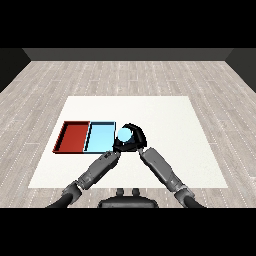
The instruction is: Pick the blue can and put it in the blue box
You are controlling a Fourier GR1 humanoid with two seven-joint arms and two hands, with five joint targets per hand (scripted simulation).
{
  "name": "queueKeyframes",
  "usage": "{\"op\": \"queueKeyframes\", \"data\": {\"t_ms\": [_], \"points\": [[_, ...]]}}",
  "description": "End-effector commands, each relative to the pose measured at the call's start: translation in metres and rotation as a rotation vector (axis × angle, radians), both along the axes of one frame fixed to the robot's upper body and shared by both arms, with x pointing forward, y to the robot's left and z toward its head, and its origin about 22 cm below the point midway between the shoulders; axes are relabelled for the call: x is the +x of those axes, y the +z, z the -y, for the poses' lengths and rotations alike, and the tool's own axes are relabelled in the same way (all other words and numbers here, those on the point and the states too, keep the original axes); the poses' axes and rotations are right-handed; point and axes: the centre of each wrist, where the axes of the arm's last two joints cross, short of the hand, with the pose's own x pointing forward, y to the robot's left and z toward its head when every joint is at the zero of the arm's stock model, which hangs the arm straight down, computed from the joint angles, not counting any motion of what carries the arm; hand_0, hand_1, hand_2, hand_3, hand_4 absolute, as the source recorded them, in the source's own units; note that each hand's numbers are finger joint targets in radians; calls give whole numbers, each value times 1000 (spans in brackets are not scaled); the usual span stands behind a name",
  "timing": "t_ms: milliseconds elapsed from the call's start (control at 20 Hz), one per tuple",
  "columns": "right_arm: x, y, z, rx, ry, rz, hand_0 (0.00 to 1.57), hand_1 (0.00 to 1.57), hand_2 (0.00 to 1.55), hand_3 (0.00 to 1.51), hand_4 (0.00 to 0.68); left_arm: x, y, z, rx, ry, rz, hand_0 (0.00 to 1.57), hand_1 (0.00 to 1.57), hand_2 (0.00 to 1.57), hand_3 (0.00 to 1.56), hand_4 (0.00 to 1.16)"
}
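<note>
Underneath, a white table point(165, 125) sits on a pale plank floor point(125, 75) with dark walls behind. On it, the red tray point(72, 136) and light blue tray point(100, 136) touch side by side. Just right of the blue tray, the right hand point(136, 137) curls round the blue can point(123, 134). The left hand point(119, 146) sits just beneath; its fingers cannot be made out.

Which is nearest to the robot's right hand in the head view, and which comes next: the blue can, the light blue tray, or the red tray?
1. Blue can: inside the curl of the right hand.
2. Light blue tray: just to the hand's left, its right edge beside the can.
3. Red tray: farthest, on the far side of the light blue tray.
</note>
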Motion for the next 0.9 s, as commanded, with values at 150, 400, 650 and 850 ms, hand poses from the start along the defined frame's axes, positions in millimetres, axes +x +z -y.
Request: {"op": "queueKeyframes", "data": {"t_ms": [150, 400, 650, 850], "points": [[10, 12, -17, 36, 26, -27, 1417, 1417, 1455, 1370, 527, 1, -7, 4, 41, 67, -16, 1571, 1571, 1555, 1458, 1129], [-11, -6, -4, 51, 17, -16, 1427, 1427, 1460, 1378, 528, -2, 4, 20, 54, 90, -5, 1571, 1571, 1560, 1472, 1141], [6, -10, 9, -15, -30, -52, 722, 722, 722, 251, 110, 5, 7, 7, 58, 104, 22, 1571, 1571, 1559, 1466, 1138], [-4, -3, -3, -43, -25, -22, 0, 0, 0, 0, 0, 5, 7, 6, 59, 104, 22, 1571, 1571, 1559, 1466, 1138]]}}
